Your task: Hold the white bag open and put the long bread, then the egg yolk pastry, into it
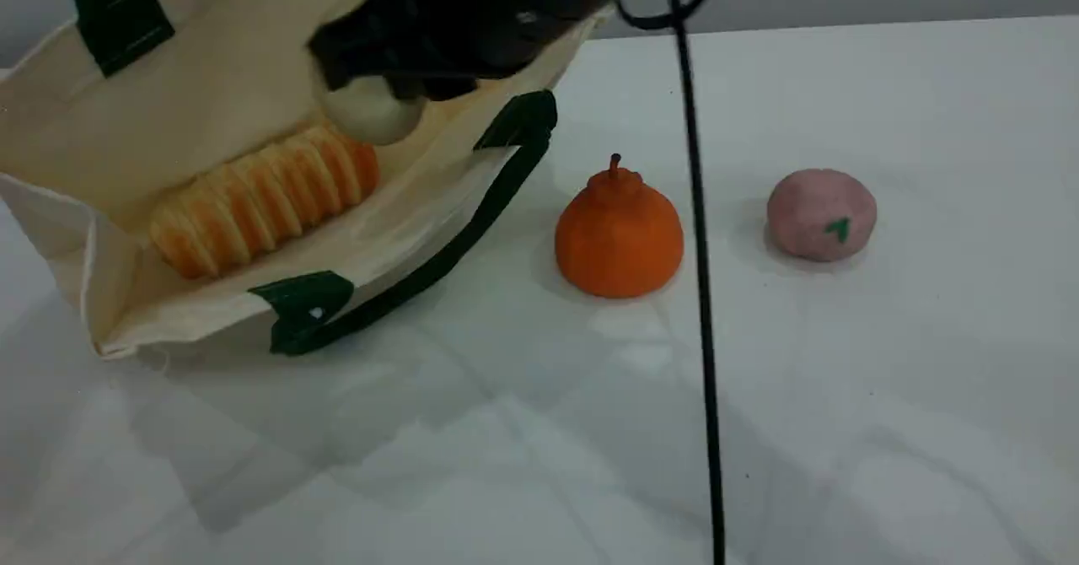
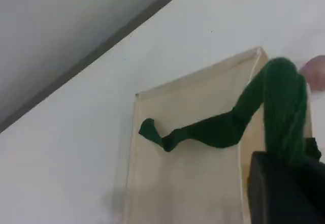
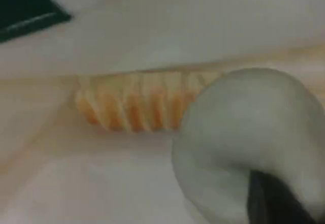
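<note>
white bag [image 1: 169,110]: we see a cream canvas tote on its side at the table's [image 1: 885,379] left, mouth facing the camera, dark green patches at the rim.
upper handle [image 2: 223,130]: green strap runs up from the bag into the left gripper.
left gripper [image 2: 284,170]: clamped on that strap, as far as we can tell.
lower handle [image 1: 472,228]: lies slack on the table.
long bread [image 1: 261,198]: inside the bag on the lower wall; golden-orange, pale crosswise ridges.
egg yolk pastry [image 1: 371,114]: pale, dull, smooth ball, inside the bag mouth at the bread's right end; we can't tell if they touch.
right gripper [image 1: 396,88]: fingers closed on the pastry's top.
orange fruit [image 1: 620,232]: stemmed, on the table right of the bag.
pink ball [image 1: 822,215]: green mark, further right.
cable [image 1: 700,253]: black, hangs across the view between those two.
</note>
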